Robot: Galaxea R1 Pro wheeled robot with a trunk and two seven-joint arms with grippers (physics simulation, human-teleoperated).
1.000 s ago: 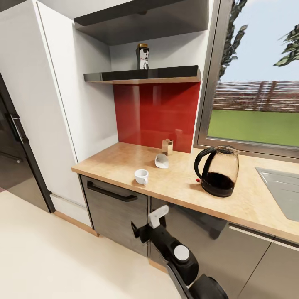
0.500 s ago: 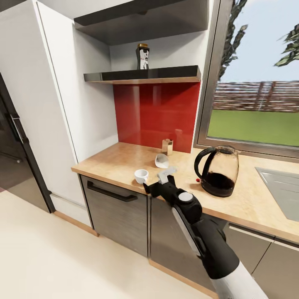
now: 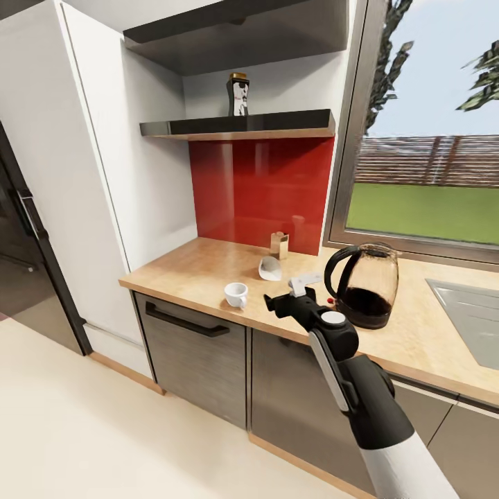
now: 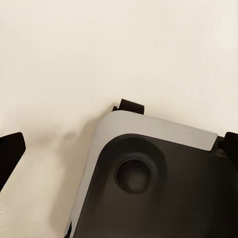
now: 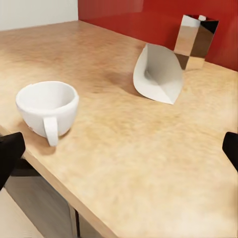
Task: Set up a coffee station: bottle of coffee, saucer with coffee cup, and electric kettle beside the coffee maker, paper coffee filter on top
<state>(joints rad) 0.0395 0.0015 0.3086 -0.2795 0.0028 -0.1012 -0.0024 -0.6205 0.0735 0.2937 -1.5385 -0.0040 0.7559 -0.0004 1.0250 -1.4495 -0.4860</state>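
Now the right tool hovers over the table edge, fingers spread and empty — angled toward the coffee cup and paper coffee filter, likely choosing one. High on its shelf waits the bottle of coffee.

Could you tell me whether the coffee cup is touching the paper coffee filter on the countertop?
Apart. The right wrist view shows bare countertop between the coffee cup and the paper coffee filter.
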